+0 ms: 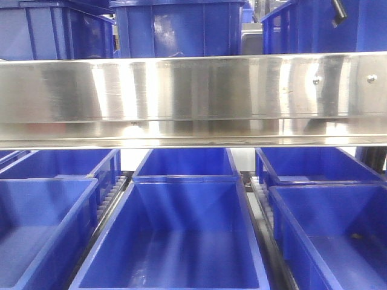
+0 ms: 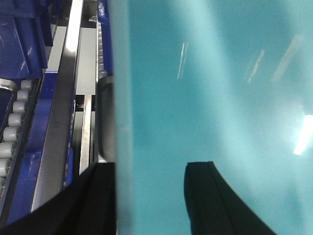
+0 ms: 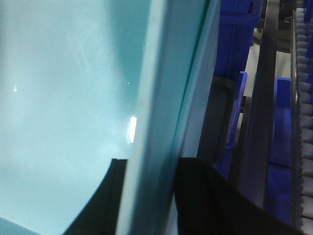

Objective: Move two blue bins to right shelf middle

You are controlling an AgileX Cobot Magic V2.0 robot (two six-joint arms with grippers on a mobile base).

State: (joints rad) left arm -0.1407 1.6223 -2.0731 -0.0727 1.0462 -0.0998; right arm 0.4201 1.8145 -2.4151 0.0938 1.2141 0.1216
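Observation:
Both wrist views are filled by a blue bin, which looks pale teal this close up. In the left wrist view my left gripper [image 2: 151, 196] straddles the bin's [image 2: 220, 73] left wall, with one black finger [image 2: 93, 200] outside and the other inside. My right gripper [image 3: 149, 196] is shut on the bin's [image 3: 63, 98] right wall [image 3: 156, 122], and the rim fills the gap between its fingers. Neither gripper shows in the front view. There, several open blue bins sit on the lower level, one in the centre [image 1: 175, 241].
A wide steel shelf beam [image 1: 193, 96] crosses the front view, with more blue bins [image 1: 178, 27] above it. Bins stand at the left [image 1: 36, 229] and right [image 1: 332, 235] of the centre one. Roller tracks [image 2: 12, 122] [image 3: 303, 98] and a steel rail [image 2: 63, 98] run beside the held bin.

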